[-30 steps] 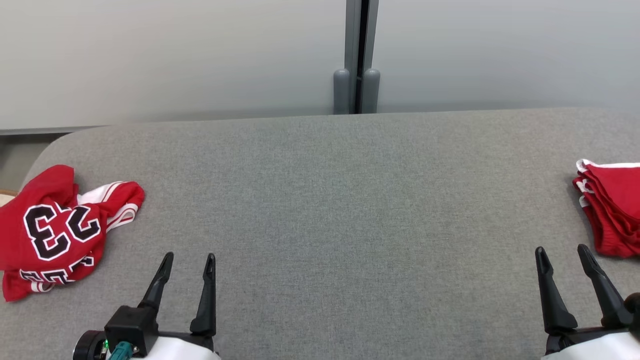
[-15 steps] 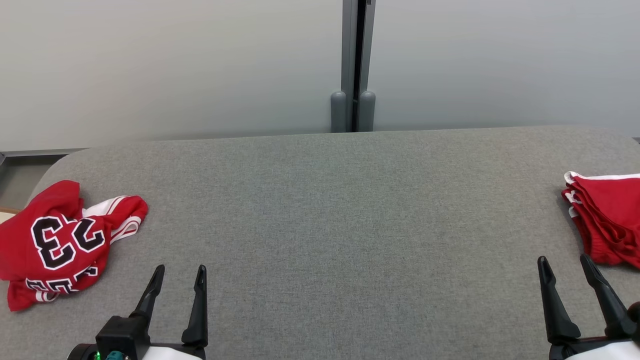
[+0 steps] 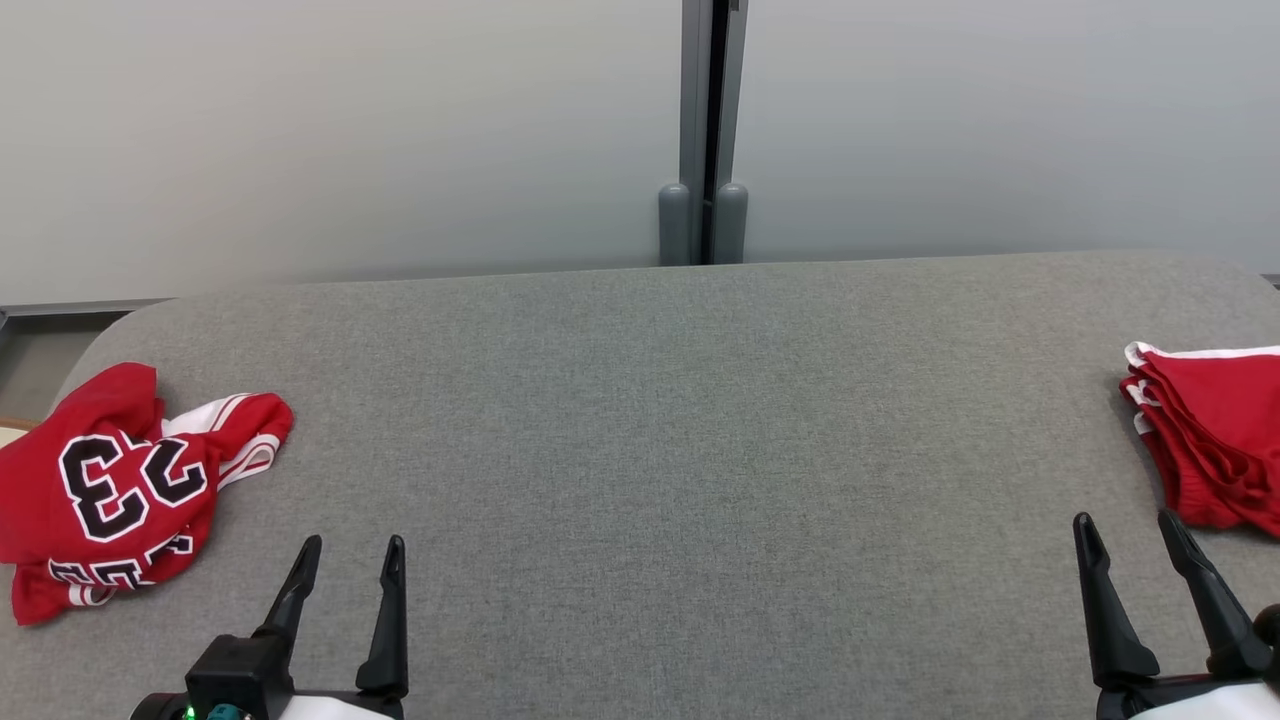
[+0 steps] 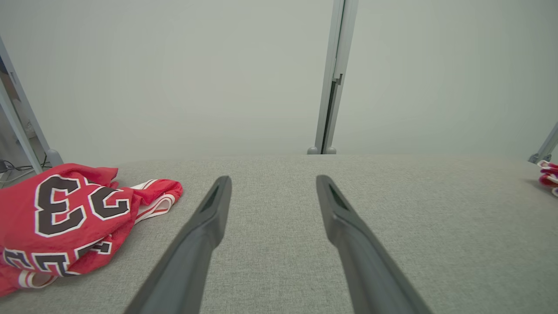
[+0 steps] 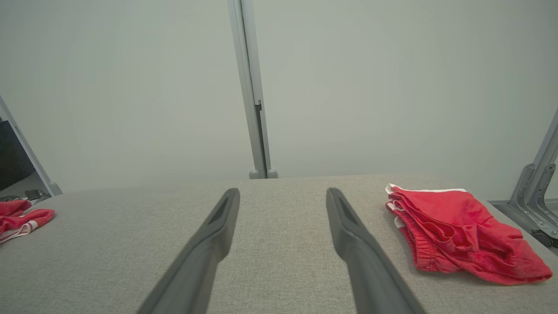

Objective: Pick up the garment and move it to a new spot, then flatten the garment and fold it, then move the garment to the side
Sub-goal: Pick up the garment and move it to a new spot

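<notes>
Red, crumpled and printed with a black 23, the jersey [image 3: 120, 490] lies bunched at the left end of the grey cloth-covered bench [image 3: 660, 450], close to its rounded corner. The left hand [image 3: 352, 545] hovers near it, fingers apart and empty. The right hand [image 3: 1125, 520], likewise spread and holding nothing, is near a folded red pile [image 3: 1215, 450] at the right edge.

The right tool [image 5: 282, 194] rises from the bottom centre, its two dark fingers spread wide above the grey bench [image 5: 130, 244], gripping nothing. A folded red garment [image 5: 457, 231] lies at middle right. A crumpled red garment [image 5: 19, 217] lies at the left edge.
</notes>
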